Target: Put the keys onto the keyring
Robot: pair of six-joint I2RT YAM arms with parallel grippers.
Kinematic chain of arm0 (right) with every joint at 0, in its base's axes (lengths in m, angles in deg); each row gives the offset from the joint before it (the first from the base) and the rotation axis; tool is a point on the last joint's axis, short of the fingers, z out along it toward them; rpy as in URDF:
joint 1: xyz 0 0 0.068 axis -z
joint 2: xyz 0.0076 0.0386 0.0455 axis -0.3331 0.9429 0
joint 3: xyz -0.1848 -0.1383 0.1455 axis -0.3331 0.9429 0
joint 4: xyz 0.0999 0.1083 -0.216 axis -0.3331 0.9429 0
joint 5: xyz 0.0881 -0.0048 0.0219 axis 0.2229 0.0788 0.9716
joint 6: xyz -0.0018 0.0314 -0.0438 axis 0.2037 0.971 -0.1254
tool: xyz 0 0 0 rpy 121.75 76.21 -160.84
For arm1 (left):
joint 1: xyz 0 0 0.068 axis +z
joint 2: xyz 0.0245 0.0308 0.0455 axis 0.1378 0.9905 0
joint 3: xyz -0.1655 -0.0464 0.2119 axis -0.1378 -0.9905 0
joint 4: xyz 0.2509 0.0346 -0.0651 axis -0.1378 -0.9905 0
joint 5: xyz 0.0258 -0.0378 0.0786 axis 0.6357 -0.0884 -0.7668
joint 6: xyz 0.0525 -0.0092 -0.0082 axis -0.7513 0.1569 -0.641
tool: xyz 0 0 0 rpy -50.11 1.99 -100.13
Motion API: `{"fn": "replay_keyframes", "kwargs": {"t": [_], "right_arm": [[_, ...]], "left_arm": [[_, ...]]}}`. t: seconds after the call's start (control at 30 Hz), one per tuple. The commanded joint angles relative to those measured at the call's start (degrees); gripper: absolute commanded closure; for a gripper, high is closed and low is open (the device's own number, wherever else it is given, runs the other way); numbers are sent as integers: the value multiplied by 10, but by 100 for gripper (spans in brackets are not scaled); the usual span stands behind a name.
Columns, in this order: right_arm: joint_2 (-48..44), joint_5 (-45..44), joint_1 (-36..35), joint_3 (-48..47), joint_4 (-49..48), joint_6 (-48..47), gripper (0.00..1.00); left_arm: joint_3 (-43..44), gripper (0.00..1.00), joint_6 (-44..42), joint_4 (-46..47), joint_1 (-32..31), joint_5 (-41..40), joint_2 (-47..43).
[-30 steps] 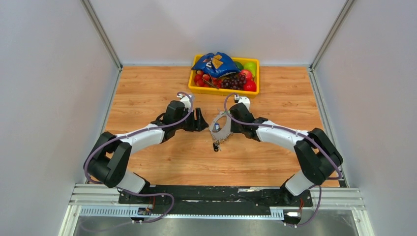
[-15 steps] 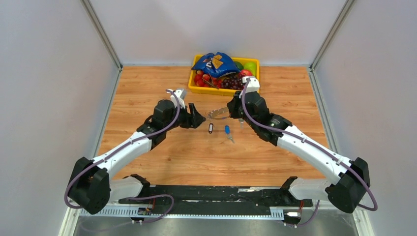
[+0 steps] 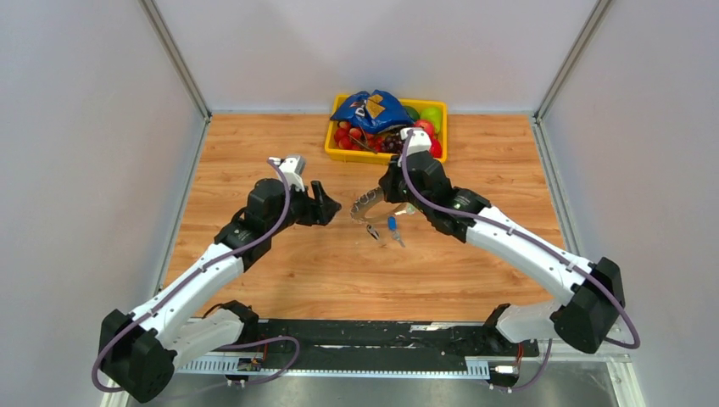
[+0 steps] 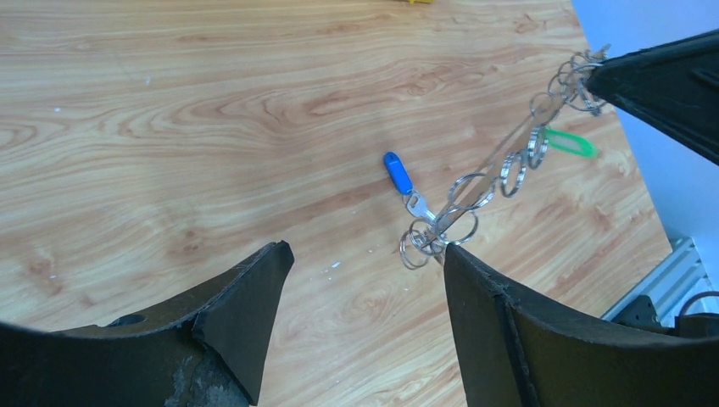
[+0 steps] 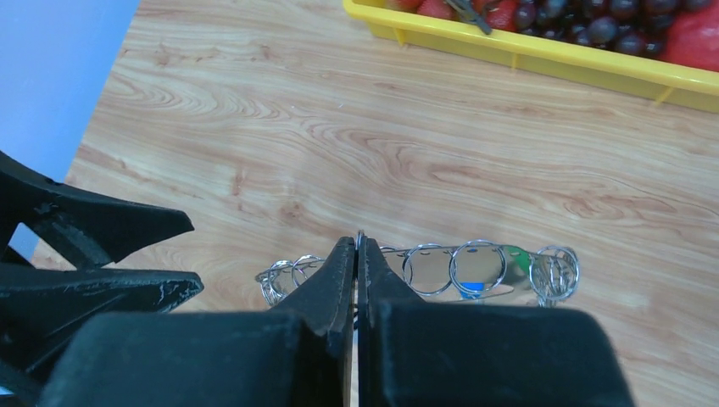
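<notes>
The keyring (image 5: 475, 270) is a thin grey metal hoop strung with small silver split rings. My right gripper (image 5: 357, 246) is shut on its rim and holds it edge-up above the table; from above, the keyring (image 3: 366, 203) points left out of the right gripper (image 3: 381, 193). A blue-headed key (image 4: 396, 172) lies on the wood under the keyring (image 4: 500, 170), with a dark-headed key (image 3: 373, 231) hanging beside the blue one (image 3: 392, 225). A green key head (image 4: 570, 142) shows by the ring's far end. My left gripper (image 4: 366, 254) is open and empty, its right fingertip just short of the ring's near end.
A yellow basket (image 3: 386, 157) holding fruit and a blue snack bag stands at the back of the wooden table, right behind the right wrist. Its rim (image 5: 526, 51) fills the top of the right wrist view. Grey walls close in both sides.
The left gripper has drawn back to the left, away from the ring. The right gripper has carried the keyring up and toward the basket, and one key now lies on the table below it.
</notes>
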Motion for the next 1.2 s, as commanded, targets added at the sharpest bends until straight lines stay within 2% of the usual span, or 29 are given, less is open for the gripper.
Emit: {"fn": "replay_keyframes", "kwargs": {"t": [0.0,0.23,0.5,0.63,0.83,1.03,1.17], "right_arm": [[49,36,-5,-62,-35,-14,100],[159,74,-4,-138,-52,-37,100],[221,153,-15,-32,-148,6,100],[203,164,-31,42,-166,13,100],[125,138,-54,162,-172,22,100],[45,120,-77,234,-168,33,100],[27,114,-94,261,-163,38,100]], "left_arm": [[10,22,-8,-40,-1,-37,-28],[-1,22,-1,-53,-1,-60,-59],[-9,19,-14,-68,-1,-71,-92],[-11,19,-19,-70,-1,-71,-92],[-7,18,-25,-68,0,-85,-88],[-10,18,-17,-54,-1,-78,-85],[-10,18,-14,-51,0,-77,-81]]}}
